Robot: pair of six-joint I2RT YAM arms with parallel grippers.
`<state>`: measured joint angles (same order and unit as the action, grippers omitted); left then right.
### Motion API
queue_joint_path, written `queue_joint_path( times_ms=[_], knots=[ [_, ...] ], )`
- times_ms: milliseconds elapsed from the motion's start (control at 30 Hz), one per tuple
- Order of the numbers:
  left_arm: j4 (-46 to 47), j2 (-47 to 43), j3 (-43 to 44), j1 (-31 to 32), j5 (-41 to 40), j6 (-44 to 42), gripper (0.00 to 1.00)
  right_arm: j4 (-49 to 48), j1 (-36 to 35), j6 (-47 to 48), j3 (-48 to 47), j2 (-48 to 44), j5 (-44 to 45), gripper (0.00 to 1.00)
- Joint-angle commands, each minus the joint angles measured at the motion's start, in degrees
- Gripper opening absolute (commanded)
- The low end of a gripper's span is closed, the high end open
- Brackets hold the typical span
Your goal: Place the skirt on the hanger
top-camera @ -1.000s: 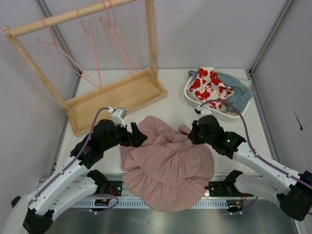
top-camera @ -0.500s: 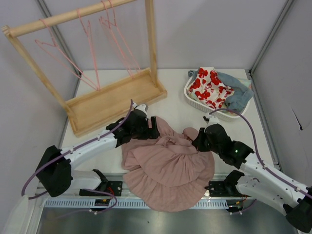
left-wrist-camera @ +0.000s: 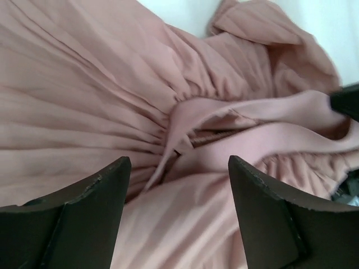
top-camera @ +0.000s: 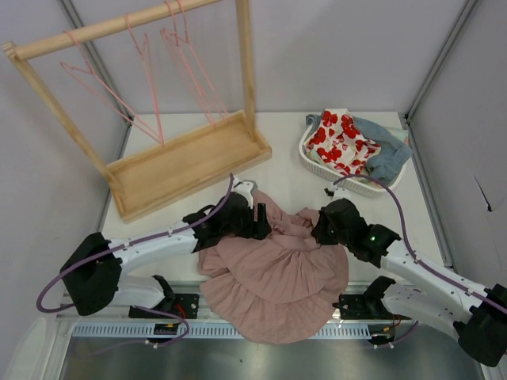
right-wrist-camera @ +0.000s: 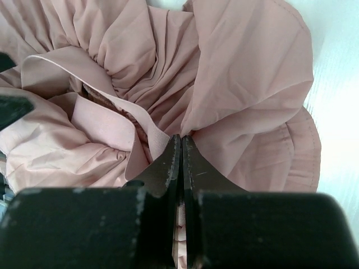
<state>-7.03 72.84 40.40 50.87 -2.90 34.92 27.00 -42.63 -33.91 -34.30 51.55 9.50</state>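
Note:
The dusty-pink pleated skirt lies bunched on the table near the front edge, its hem hanging over it. My left gripper is open just above the skirt's gathered waist, its fingers apart with fabric below them. My right gripper is shut on a fold of the skirt's waistband at its right side. Several thin pink hangers hang from the wooden rack's bar at the back left.
The wooden rack stands on a tray base at the back left. A white basket at the back right holds a white cloth with red flowers and a blue-grey garment.
My left gripper has reached right over the skirt's waist. My right gripper has pulled its fold slightly toward the front; the skirt's top has bunched up.

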Motion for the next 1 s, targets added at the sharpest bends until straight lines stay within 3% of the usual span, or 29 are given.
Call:
queue_joint_path(
  times_ms=[0, 200, 300, 333, 400, 567, 733, 867, 967],
  knots=[
    [4.48, 3.44, -0.41, -0.07, -3.60, -1.43, 0.76, -2.13, 0.18, 0.69, -1.73, -0.13, -0.36, 0.00],
    [2.19, 12.58, 6.78, -0.07, -8.27, -3.36, 0.62, 0.50, 0.27, 1.30, -2.70, -3.21, 0.34, 0.00],
    [2.02, 14.87, 9.33, -0.16, -8.43, -3.72, 0.35, 2.43, 0.36, 1.30, -3.40, -4.44, 2.19, 0.00],
    [1.41, 14.96, 10.56, -0.16, -9.22, -3.28, 0.13, 3.22, 0.44, 1.22, -4.53, -4.44, 3.93, 0.00],
    [-1.65, 13.92, 13.71, -0.86, -10.46, -3.01, 0.00, 4.98, 0.79, 1.56, -6.03, -4.35, 5.18, 0.00],
    [-9.22, 7.16, 22.42, -2.00, -13.44, -6.87, 0.00, 5.79, 3.69, 3.75, -16.11, -1.64, 9.05, 0.00],
    [-15.36, 0.83, 36.20, -3.76, -19.76, -10.39, 0.01, 0.60, 11.86, 9.64, -31.67, 4.78, 2.20, 0.00],
    [-26.15, 1.52, 41.49, -7.18, -23.37, -9.61, 0.02, 1.73, 12.48, 13.69, -40.83, 6.72, 1.93, 0.00],
    [-29.71, 0.65, 37.93, -8.33, -22.08, -7.33, 0.02, 4.01, 12.66, 14.49, -40.32, 5.58, 2.54, 0.00]
  ],
)
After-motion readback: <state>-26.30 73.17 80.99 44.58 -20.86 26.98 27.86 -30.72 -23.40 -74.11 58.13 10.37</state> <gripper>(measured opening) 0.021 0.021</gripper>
